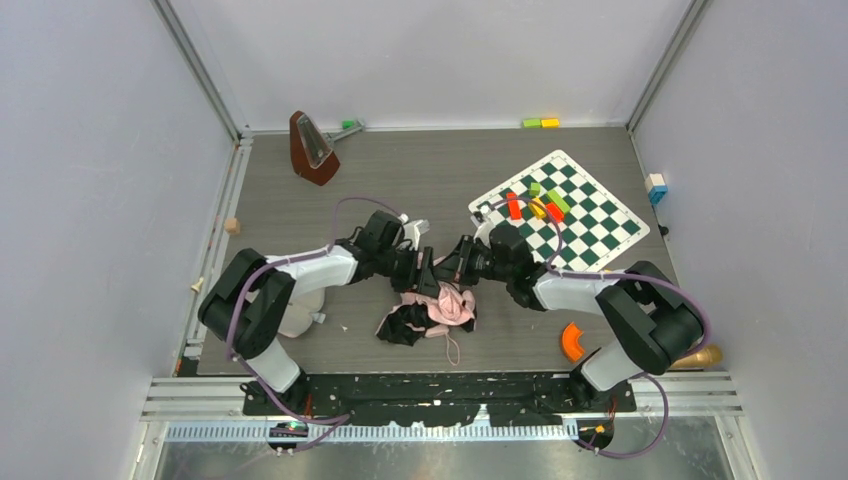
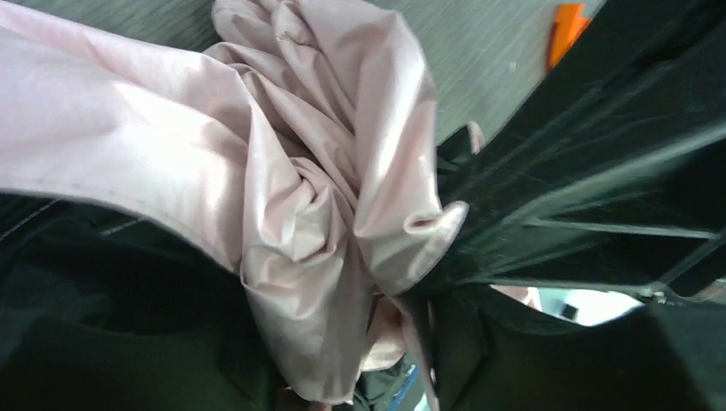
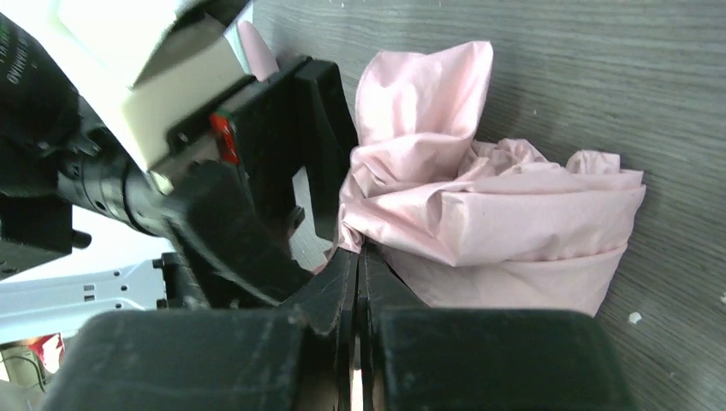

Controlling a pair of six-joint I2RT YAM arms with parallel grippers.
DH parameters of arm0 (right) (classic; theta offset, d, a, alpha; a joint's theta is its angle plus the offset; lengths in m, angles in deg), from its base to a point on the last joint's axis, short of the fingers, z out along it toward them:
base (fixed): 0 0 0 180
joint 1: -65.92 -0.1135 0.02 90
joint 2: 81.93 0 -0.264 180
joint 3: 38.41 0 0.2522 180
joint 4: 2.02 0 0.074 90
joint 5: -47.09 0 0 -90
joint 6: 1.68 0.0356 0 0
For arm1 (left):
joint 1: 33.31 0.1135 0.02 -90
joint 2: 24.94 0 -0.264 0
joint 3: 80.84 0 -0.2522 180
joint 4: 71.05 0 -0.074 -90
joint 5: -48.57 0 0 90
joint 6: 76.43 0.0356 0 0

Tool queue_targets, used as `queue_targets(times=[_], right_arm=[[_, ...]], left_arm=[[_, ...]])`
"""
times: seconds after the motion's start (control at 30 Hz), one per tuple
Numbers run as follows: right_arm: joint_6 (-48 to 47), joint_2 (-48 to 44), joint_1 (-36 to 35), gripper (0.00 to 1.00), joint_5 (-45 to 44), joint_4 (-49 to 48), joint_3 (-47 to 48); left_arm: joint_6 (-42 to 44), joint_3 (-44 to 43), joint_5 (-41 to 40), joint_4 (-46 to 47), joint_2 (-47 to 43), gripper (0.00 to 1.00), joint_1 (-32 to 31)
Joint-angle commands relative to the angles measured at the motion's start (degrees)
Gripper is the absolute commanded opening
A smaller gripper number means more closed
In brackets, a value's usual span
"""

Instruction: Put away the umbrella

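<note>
One crumpled umbrella (image 1: 440, 308) on table (image 1: 400, 180)

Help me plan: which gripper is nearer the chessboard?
Right. The right gripper sits off the left corner of the chessboard, at the umbrella; the left gripper faces it from farther left.

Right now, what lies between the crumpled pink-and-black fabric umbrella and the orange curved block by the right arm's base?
Nothing: in the top view, only bare grey wood-grain tabletop separates the crumpled pink-and-black fabric umbrella from the orange curved block.
</note>
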Motion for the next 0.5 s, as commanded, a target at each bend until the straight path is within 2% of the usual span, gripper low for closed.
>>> queue_targets(times=[0.0, 0.07, 0.1, 0.17, 0.2, 0.23, 0.27, 0.37, 0.47], right_arm=[[3.0, -4.0, -3.2, 0.05, 6.6, -1.6, 4.6], [2.9, -5.2, -3.3, 0.05, 6.5, -0.5, 5.2], [1.7, -5.7, -3.3, 0.05, 6.1, 0.6, 6.1], [-2.2, -7.7, -3.1, 0.11, 4.2, 6.6, 8.3], [-4.1, -9.2, -3.1, 0.27, 2.1, 12.1, 10.2], [-7.6, -10.2, -2.9, 0.36, 1.0, 14.9, 11.1], [-9.5, -11.9, -2.8, 0.53, -2.0, 21.0, 12.8], [-16.6, -18.1, -2.3, 0.8, -8.6, 32.2, 14.0], [-20.9, -23.5, -2.2, 0.89, -14.9, 38.0, 11.6]], left_arm=[[5.1, -5.7, -14.4, -9.5, 3.3, 0.44, -0.5], [6.1, -7.6, -17.6, -13.3, 4.7, 0.12, -0.8], [6.3, -8.4, -18.7, -14.9, 5.5, 0.0, -0.7], [6.6, -9.2, -19.8, -16.7, 6.4, 0.0, -0.7], [6.6, -9.3, -19.7, -17.1, 6.6, 0.0, -0.7], [6.6, -9.3, -19.7, -17.2, 6.7, 0.0, -0.7], [6.5, -9.3, -19.7, -17.3, 6.6, 0.0, -0.7], [6.2, -9.1, -19.6, -17.5, 6.6, 0.0, -0.6], [5.7, -9.0, -18.1, -16.9, 7.1, 0.0, -0.4]])
